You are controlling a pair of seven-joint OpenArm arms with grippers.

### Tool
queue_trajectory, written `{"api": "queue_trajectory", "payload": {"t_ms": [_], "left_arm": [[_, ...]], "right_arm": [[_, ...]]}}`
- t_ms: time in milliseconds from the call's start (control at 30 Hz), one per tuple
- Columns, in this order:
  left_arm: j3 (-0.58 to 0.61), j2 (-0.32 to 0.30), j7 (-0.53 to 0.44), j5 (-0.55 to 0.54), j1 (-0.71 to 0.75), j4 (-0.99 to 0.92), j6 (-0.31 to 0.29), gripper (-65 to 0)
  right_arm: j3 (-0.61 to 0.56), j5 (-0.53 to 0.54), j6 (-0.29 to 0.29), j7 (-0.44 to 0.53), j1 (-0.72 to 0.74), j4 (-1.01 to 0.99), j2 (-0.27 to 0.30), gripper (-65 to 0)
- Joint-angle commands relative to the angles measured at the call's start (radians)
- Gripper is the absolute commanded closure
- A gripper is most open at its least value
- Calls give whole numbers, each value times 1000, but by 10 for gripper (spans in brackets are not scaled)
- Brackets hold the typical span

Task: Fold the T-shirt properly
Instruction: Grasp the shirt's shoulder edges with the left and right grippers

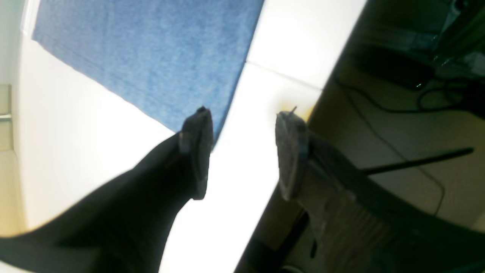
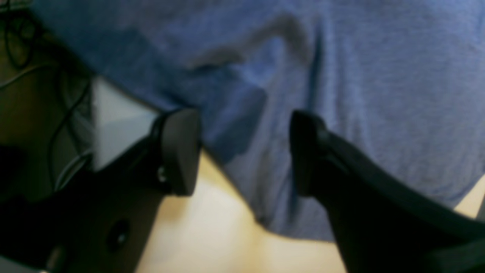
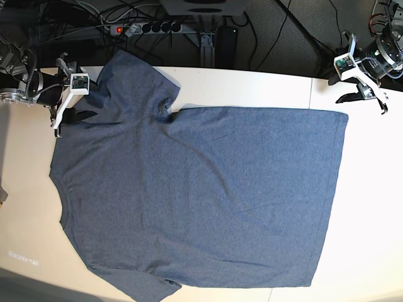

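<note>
Our left gripper [image 1: 242, 151] is hanging released, jaws apart, just past the hem corner of the T-shirt [image 3: 201, 195]. Our right gripper [image 2: 242, 151] is hovering parted, gripping nothing, the shirt lying flat on the table [image 3: 371, 207] beneath it.

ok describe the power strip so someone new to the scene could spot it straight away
Start at the white table with the T-shirt spread flat. Look past its far edge, among dark cables: the power strip lies there, a pale bar with a row of dark sockets and a red switch.

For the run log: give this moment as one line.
T-shirt: spread flat on table, plain side up | left gripper: open, beside hem corner | right gripper: open, over shoulder edge | folds: none
</note>
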Motion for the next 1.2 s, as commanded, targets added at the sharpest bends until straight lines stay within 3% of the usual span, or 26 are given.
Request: {"api": "queue_trajectory", "payload": {"t_ms": [0, 167, 300, 367, 800, 1167], "left_arm": [[-6, -26, -10, -5, 3, 14, 26, -305], [19, -60, -11, -5, -47, 8, 25, -305], [135, -86, -10, 40, -157, -58, 28, -305], [201, -94, -10, 61, -216, -108, 62, -306], [464, -103, -10, 103, -468, -313, 67, -306], [616, -108, -11, 118, -565, -416, 53, -305]], "right_arm": [[-10, -46, 29, -68, -1, -22, -4, -375], [-10, -46, 29, -68, 1, -31, -37, -375], [-10, -39, 30, -69, 1, -31, -40, -375], [-10, -39, 30, -69, 1, -32, -39, -375], [-10, -39, 30, -68, 1, -34, -39, -375], [-10, -38, 29, -56, 1, -34, -39, -373]]}}
